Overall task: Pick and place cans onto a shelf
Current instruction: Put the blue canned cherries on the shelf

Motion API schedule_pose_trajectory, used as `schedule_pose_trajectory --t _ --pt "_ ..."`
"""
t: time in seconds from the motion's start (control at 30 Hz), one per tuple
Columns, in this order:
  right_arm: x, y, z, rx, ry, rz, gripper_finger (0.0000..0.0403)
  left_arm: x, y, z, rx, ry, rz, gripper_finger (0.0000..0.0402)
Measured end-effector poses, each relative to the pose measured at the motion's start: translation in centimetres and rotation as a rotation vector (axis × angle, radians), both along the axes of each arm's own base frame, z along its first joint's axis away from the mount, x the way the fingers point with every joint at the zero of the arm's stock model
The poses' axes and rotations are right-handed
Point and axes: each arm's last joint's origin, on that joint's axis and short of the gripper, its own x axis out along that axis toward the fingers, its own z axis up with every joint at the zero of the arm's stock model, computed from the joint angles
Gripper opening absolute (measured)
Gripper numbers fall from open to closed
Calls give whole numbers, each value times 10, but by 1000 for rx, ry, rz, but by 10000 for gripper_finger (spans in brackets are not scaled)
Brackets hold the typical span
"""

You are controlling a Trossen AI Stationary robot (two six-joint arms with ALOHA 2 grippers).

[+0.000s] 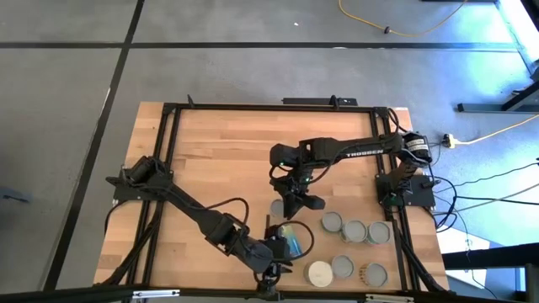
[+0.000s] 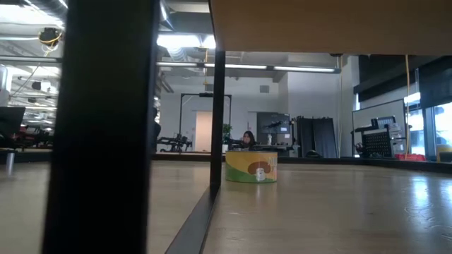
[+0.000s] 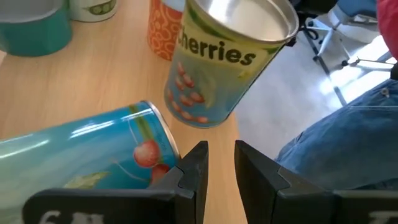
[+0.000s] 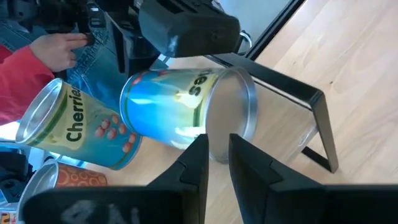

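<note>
The left hand (image 1: 271,271) hangs well above the counter's near edge, its two dark fingers (image 3: 194,171) drawn close with only a narrow slot between them and nothing gripped; in its own wrist view the tips rest just beside a blue-labelled tin lying on its side (image 3: 87,152), while a yellow-green tin marked "Cherries" (image 3: 227,59) leans tilted right at the counter's brink, with a person's blue-jeaned leg (image 3: 348,143) just past that edge. The right hand (image 1: 293,202) hangs over the middle of the pale planked wooden counter (image 1: 219,160), its fingers (image 4: 193,163) likewise nearly together and empty, pointed toward the silver end of the same toppled blue tin (image 4: 186,112). A person's hand in a red sleeve (image 4: 59,50) shows beyond the cherries tin (image 4: 78,124) in that view. From above, the blue tin (image 1: 292,240) lies between the two hands, and a loose cluster of upright silver-topped tins (image 1: 354,230) fills the near right corner, with one white-topped tin (image 1: 319,273) close to the front edge. The far and left parts of the counter lie open inside the black metal frame (image 1: 168,135). In the low view a short yellow-labelled tin (image 2: 251,166) stands alone on the wood under a pale wooden shelf panel (image 2: 332,25) overhead.
</note>
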Motion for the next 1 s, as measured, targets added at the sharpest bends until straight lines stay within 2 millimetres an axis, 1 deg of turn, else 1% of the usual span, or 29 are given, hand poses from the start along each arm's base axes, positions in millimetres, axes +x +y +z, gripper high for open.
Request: schedule_pose_trajectory --t 0.13,0.37,0.5,1.0 --pt "3 0 -7 8 25 2 64 -1 1 -2 15 15 8 71" --pt "3 1 -7 29 22 17 65 -2 2 -4 26 36 9 71" --pt "2 2 -5 86 22 51 65 -3 2 -5 33 48 8 71" --pt "2 2 -6 86 28 51 65 -5 4 -8 67 90 19 71"
